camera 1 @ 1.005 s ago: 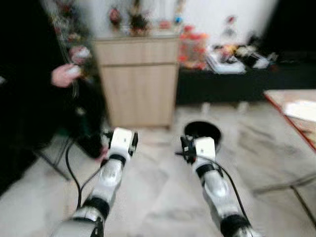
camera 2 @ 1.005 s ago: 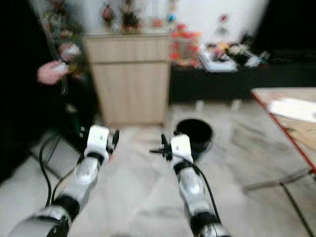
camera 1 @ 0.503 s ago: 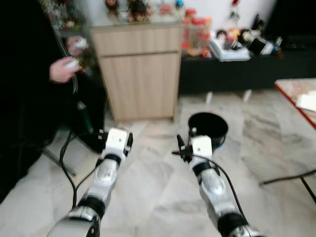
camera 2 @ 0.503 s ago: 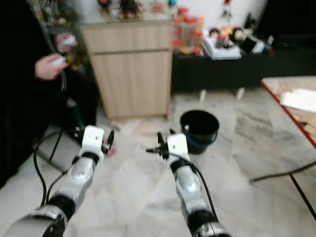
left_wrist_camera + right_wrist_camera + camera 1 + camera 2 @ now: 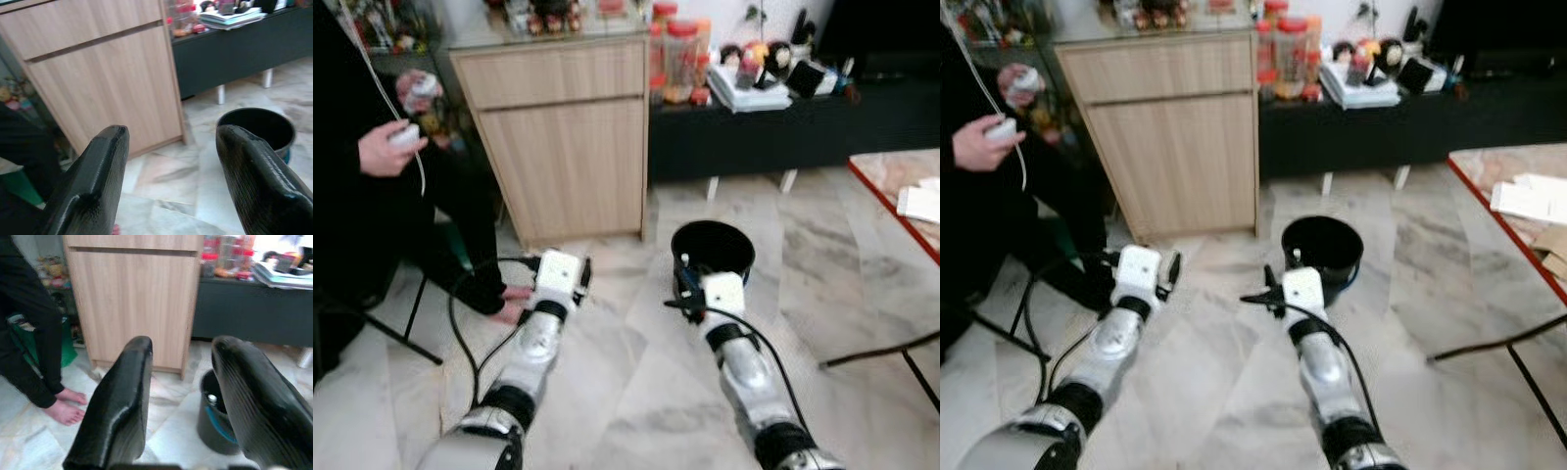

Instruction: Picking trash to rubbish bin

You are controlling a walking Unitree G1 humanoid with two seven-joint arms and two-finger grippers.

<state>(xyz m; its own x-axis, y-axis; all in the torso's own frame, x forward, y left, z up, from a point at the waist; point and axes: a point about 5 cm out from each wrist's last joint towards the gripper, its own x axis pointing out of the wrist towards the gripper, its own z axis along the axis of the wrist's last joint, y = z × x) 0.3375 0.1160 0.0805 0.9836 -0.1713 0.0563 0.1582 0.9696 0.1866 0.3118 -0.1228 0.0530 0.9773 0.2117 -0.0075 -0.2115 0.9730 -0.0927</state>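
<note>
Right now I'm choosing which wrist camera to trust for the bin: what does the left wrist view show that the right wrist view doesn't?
Left wrist view: the black bin's rim nearly whole, seen past the open left gripper.

Right wrist view: a person's bare feet, a green bag and a small white item inside the bin, which one finger of the open right gripper partly hides.

Both: the bin, the wooden cabinet, the low black unit and the marble floor.
</note>
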